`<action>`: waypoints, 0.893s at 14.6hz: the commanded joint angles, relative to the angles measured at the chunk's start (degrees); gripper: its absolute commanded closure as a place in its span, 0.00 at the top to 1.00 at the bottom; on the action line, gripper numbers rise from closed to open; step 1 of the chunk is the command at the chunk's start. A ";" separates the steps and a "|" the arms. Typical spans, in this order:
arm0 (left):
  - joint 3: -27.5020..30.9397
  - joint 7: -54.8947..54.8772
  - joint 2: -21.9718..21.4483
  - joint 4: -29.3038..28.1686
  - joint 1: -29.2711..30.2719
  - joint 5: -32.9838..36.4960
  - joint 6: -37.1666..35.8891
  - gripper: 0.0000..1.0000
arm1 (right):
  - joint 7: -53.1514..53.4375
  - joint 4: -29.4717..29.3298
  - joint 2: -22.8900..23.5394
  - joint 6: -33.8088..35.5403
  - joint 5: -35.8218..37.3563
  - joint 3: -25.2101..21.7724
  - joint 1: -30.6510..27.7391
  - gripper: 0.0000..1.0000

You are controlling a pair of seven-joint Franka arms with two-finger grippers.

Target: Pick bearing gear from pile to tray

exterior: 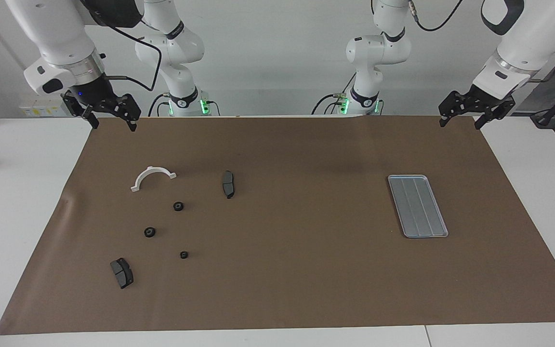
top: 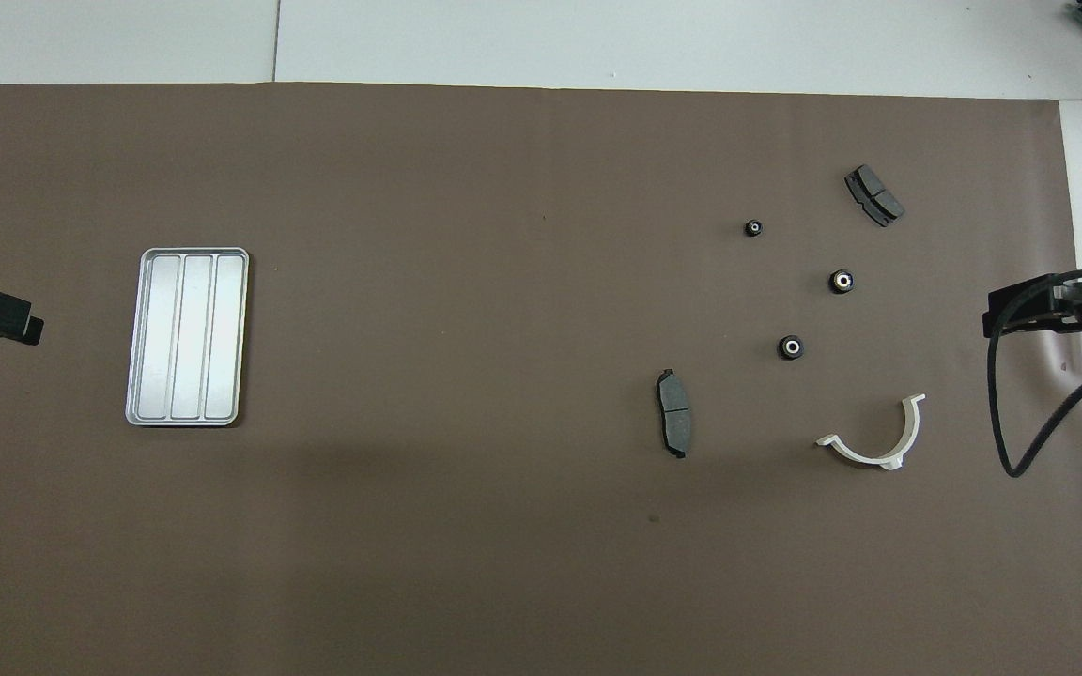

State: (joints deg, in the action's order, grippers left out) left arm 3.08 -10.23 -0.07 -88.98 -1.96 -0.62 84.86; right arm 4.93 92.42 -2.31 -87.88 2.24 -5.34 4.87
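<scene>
Bearing gears (exterior: 178, 206), three black rings, lie untouched toward my right arm's end; tray (exterior: 417, 206) sits empty. My left gripper (exterior: 464, 115) and right gripper (exterior: 112, 117) both hang released.

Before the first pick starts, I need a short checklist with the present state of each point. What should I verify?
1. Tray holds nothing: ok.
2. Three black rings lie apart on the brown mat, e.g. nearest ring: ok.
3. White bracket and brake pads do not touch the rings: ok.
4. Right gripper open, holding nothing, raised at the pile's end: ok.
5. Left gripper open, waiting near the tray's end: ok.
</scene>
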 commanded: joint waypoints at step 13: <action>-0.09 -0.58 -1.42 -1.46 0.37 0.27 -0.13 1.00 | -4.75 10.40 -2.44 -14.83 -1.71 -0.03 -0.30 1.00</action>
State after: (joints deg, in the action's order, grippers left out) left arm 3.08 -10.23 -0.07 -88.98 -1.96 -0.62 84.86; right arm 2.42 98.61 -3.43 -97.29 2.24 -5.34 4.87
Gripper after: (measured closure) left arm 0.000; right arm 0.000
